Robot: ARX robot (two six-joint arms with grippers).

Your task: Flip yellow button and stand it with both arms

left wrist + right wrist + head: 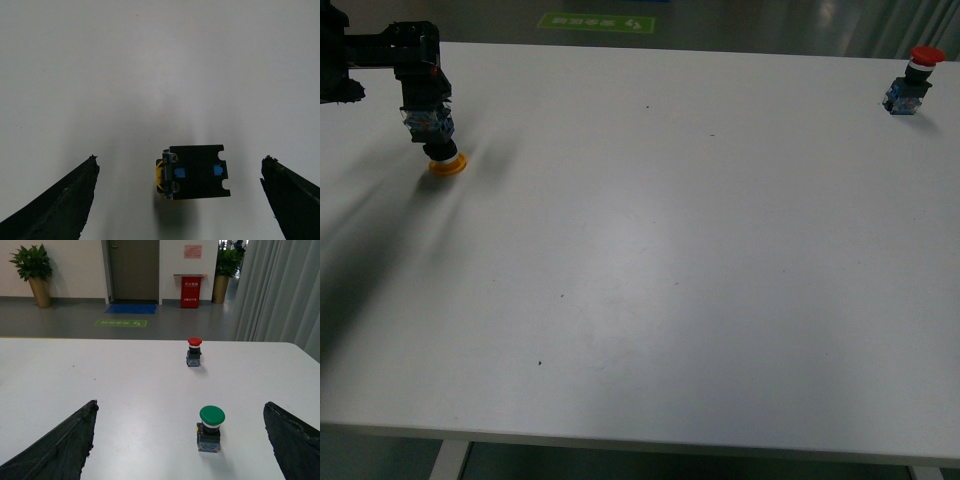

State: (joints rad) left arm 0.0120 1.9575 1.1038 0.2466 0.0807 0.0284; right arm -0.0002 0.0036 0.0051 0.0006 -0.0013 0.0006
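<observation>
The yellow button (447, 163) rests at the table's far left with its orange-yellow cap down on the surface and its black-and-blue contact block (428, 126) pointing up. My left gripper (424, 112) hangs right over the block, open. In the left wrist view the block (197, 172) lies between the two fingers (65, 205), with a clear gap on each side and a sliver of yellow cap showing. The left gripper (181, 159) holds nothing. My right gripper (180, 403) is open and empty, seen only in the right wrist view.
A red-capped button (912, 80) stands upright at the far right of the white table (650, 280). The right wrist view shows a green-capped button (211, 427) standing between the right fingers' line of sight, and the red one (194, 351) beyond it.
</observation>
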